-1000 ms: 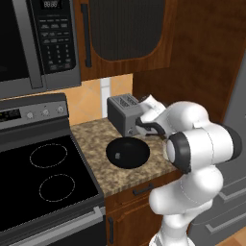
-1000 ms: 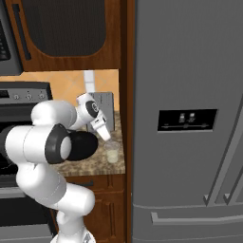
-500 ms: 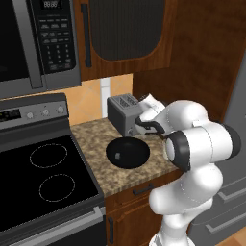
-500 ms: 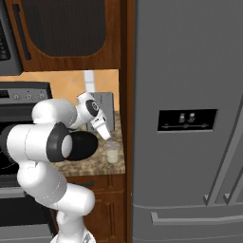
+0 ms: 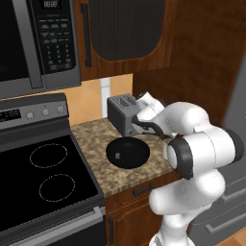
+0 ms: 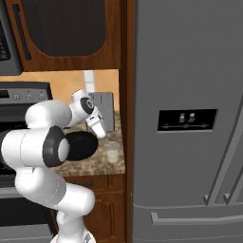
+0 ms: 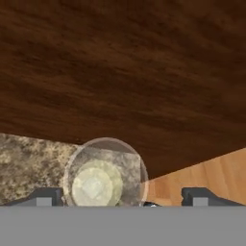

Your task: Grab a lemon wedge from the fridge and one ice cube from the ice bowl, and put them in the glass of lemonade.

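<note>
Hand view, looking down at a slant: glass of lemonade (image 7: 104, 174) just above the two dark finger tips, pale yellow liquid inside, standing on speckled stone counter (image 7: 29, 156) near its edge, against a dark wood panel (image 7: 125, 72). Gripper (image 7: 122, 198) released, finger tips spread wide to either side of the glass, nothing held between them. Something pale and round floating in the drink, possibly ice or lemon, too blurred to tell.

Right base view: same glass (image 6: 112, 152) at the counter's right end, just beside the tall grey fridge (image 6: 190, 118), doors closed. White hand (image 6: 97, 127) poised above and left of the glass.

Left base view: glossy black ice bowl (image 5: 127, 153) on the counter, just in front of a grey toaster (image 5: 122, 114), with a black stove (image 5: 43, 182) to the left and a microwave (image 5: 38, 43) above.
</note>
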